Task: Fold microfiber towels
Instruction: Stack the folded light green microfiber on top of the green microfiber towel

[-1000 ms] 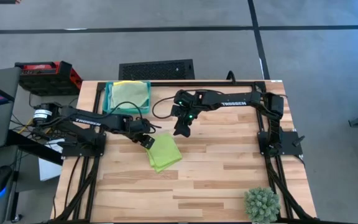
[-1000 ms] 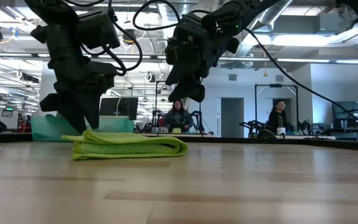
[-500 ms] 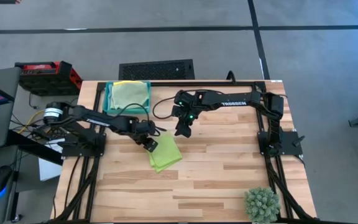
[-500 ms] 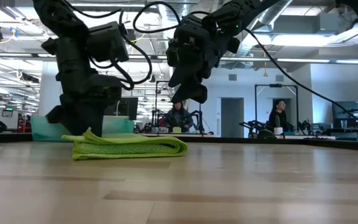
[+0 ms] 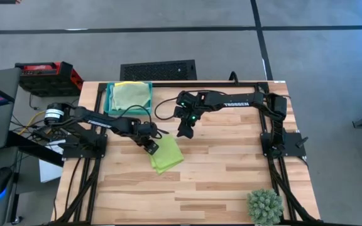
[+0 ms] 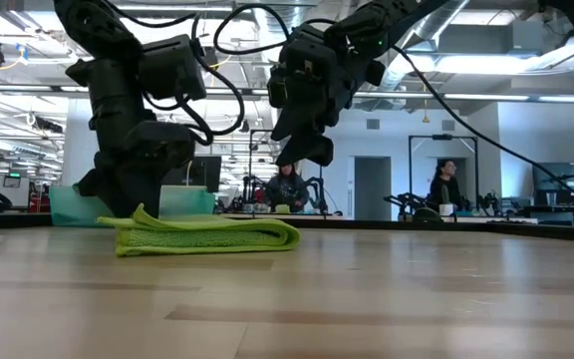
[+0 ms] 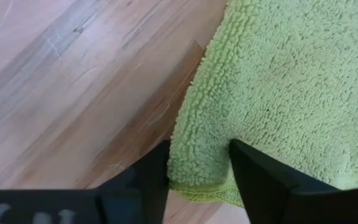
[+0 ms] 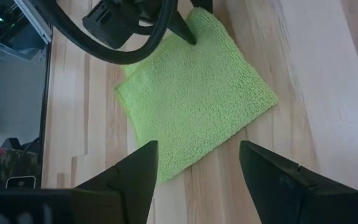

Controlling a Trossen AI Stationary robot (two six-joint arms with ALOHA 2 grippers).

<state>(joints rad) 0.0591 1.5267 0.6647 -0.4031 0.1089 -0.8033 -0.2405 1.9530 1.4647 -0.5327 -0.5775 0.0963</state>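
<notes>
On the bench (image 5: 231, 182), toward its left-middle, the lime green towel (image 5: 166, 154) is lying folded flat. We are judging the folding done and pick-up under way: the left gripper (image 7: 199, 163) is straddling the towel's corner, jaws apart, not clamped. The right gripper (image 8: 197, 177) is hovering above, jaws wide and empty. Next we need a firm pinch through all layers.

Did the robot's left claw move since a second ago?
Yes. In the high view, the left gripper has slid a little toward the bottom edge of the picture, ending at the corner of the folded lime green towel.
</notes>
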